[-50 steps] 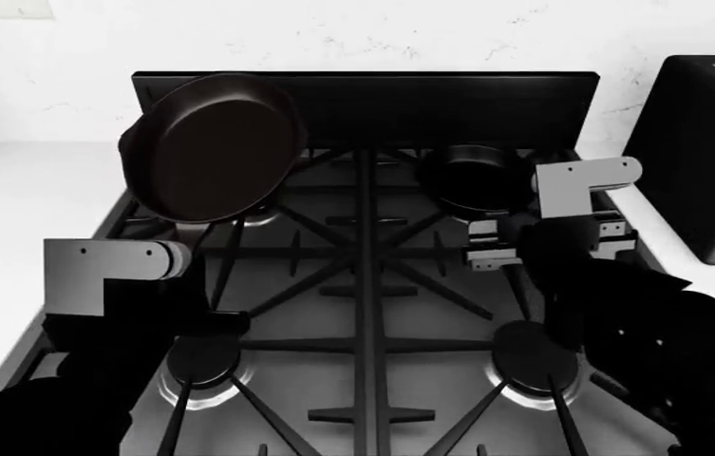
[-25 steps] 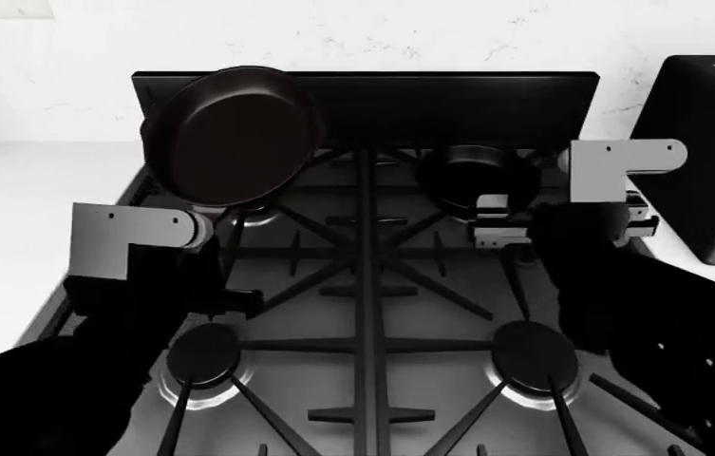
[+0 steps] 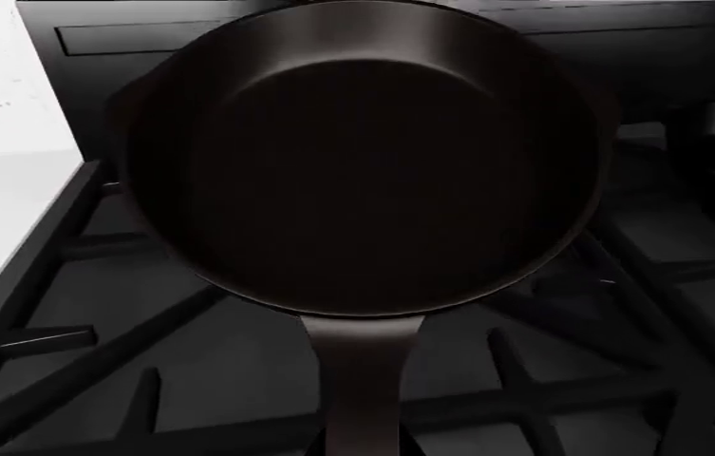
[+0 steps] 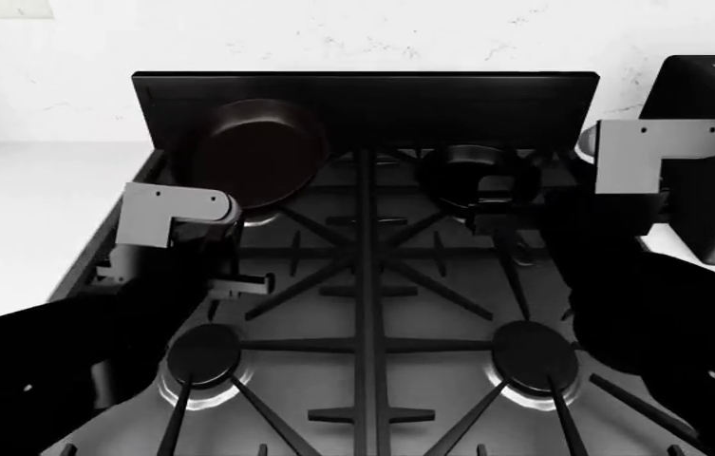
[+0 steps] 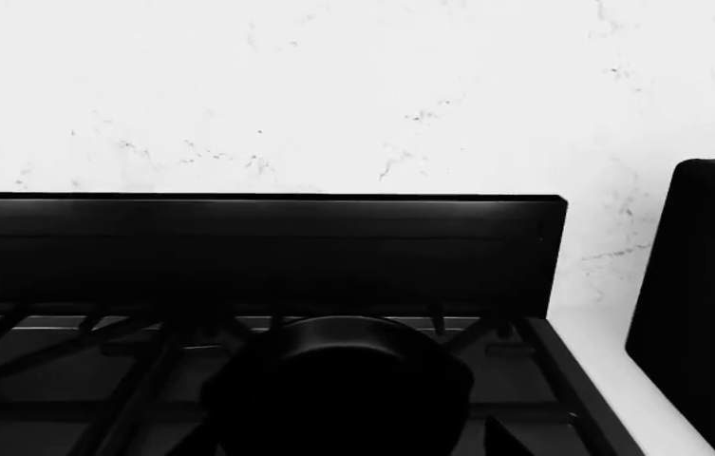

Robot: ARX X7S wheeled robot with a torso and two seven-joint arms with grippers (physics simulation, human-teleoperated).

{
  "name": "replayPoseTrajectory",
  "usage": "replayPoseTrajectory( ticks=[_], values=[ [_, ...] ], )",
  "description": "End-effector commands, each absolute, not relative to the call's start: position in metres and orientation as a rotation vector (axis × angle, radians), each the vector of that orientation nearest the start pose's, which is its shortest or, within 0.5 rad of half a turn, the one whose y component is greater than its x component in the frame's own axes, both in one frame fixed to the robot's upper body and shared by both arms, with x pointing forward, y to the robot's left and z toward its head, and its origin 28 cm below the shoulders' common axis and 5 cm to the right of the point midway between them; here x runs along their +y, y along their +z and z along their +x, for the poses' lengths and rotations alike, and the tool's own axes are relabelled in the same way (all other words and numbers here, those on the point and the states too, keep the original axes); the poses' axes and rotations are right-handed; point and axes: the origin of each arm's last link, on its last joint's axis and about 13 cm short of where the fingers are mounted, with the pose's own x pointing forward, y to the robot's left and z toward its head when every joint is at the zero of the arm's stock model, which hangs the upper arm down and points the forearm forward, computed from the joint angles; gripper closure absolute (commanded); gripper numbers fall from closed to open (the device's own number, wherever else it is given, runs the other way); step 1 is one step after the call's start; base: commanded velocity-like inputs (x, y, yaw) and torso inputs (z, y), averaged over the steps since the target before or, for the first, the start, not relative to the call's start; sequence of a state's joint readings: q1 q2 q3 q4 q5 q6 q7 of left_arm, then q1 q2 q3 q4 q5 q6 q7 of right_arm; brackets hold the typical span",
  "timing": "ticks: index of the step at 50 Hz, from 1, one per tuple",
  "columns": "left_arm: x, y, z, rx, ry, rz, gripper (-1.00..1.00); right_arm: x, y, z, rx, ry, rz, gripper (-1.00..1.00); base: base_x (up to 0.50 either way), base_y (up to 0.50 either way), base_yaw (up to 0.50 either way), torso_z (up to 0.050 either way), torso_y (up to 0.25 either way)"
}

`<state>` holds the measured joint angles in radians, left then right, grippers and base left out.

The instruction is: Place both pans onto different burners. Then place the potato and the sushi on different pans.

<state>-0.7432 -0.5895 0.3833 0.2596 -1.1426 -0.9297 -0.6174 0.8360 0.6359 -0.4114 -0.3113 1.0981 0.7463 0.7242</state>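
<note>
The larger skillet (image 4: 255, 157) sits over the rear left burner area of the stove (image 4: 370, 285), its handle running back toward the left end effector (image 4: 212, 249), which appears closed on the handle, though dark arm parts hide the contact in the head view. The left wrist view fills in what the head view lacks: the skillet (image 3: 364, 161) is seen from close up with its bare, dark interior and its handle (image 3: 360, 380) leading straight toward the camera, above the black grates (image 3: 103, 361). The smaller pan (image 4: 474, 176) rests on the rear right grate, just in front of the right end effector (image 4: 499, 204); whether that one is wide or narrow cannot be told. The right wrist view shows the smaller pan (image 5: 338, 385) from the side, with the stove's back panel (image 5: 255, 252) and a marbled white wall (image 5: 331, 95) behind. A black appliance (image 4: 712, 152) stands on the bench to the right. The front burners (image 4: 202, 356) are bare.
</note>
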Motion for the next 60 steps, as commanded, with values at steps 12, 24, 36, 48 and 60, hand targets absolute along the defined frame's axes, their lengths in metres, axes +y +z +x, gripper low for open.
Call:
replayPoseTrajectory(
  ticks=[12,24,36,48,60],
  values=[
    [0.236,0.185,0.316,0.320,-0.082,0.068,1.00,-0.125,0.223,0.275,0.023,0.002,0.017,-1.00,0.00,0.00,0.00,0.000,0.001],
    [0.239,0.179,0.325,0.344,-0.063,0.066,1.00,-0.125,0.223,0.277,0.028,-0.003,0.018,-1.00,0.00,0.00,0.00,0.000,0.001],
    [0.237,0.175,0.332,0.360,-0.072,0.071,1.00,-0.126,0.223,0.277,0.031,-0.004,0.017,-1.00,0.00,0.00,0.00,0.001,0.001],
    [0.239,0.166,0.330,0.386,-0.069,0.064,1.00,-0.126,0.221,0.277,0.034,-0.009,0.020,-1.00,0.00,0.00,0.00,0.000,0.001],
    [0.238,0.163,0.333,0.385,-0.074,0.054,1.00,-0.126,0.219,0.278,0.038,-0.010,0.021,-1.00,0.00,0.00,0.00,0.000,0.000]
  ],
)
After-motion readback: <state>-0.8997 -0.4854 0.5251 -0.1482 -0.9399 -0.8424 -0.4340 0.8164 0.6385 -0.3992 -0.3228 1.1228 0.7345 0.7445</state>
